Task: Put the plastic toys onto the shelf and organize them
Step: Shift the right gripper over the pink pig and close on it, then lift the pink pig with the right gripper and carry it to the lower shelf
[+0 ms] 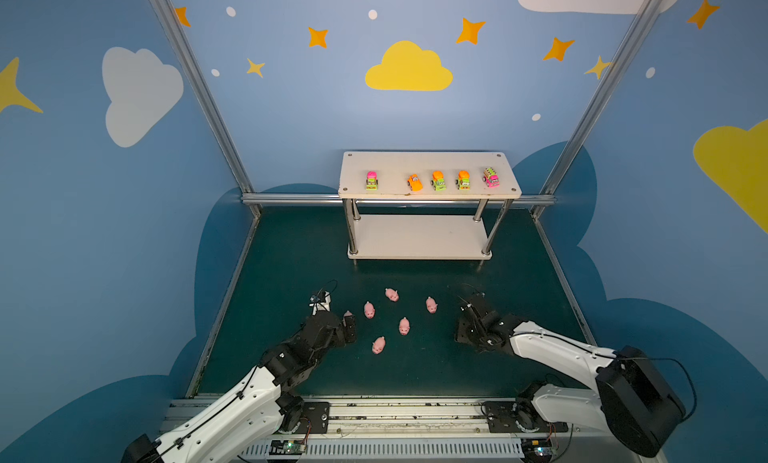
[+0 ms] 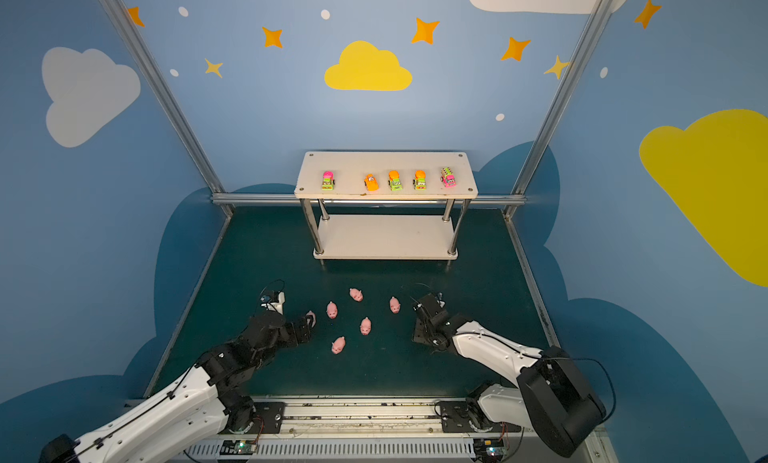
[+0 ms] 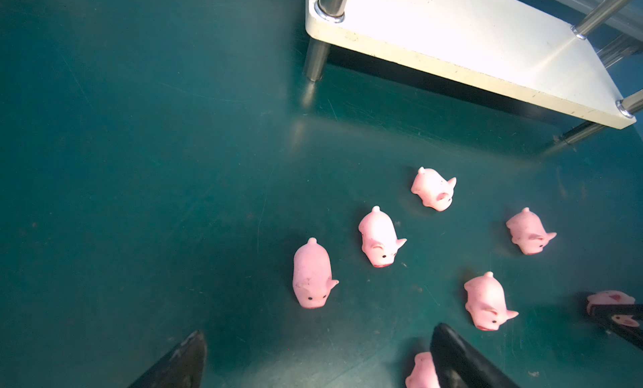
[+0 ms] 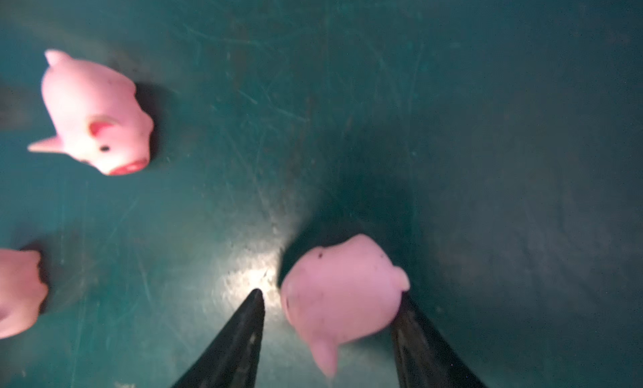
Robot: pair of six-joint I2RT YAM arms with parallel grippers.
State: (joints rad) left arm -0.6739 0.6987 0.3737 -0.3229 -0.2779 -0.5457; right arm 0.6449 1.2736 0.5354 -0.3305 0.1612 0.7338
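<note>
On the shelf [image 1: 390,166], five toy vehicles [image 1: 439,180] line the top board; its lower board is bare. The pigs [image 1: 404,326] lie loose on the green counter [image 1: 415,369], well apart from it. One pig [image 4: 334,309] sits between the right pincer's [image 4: 331,294] half-spread jaws, touching one finger only. The left pincer [image 3: 320,330] gapes wide beside another pig [image 3: 419,370]. Moving the pigs seems the step in hand, and next comes a centred squeeze before lifting.
</note>
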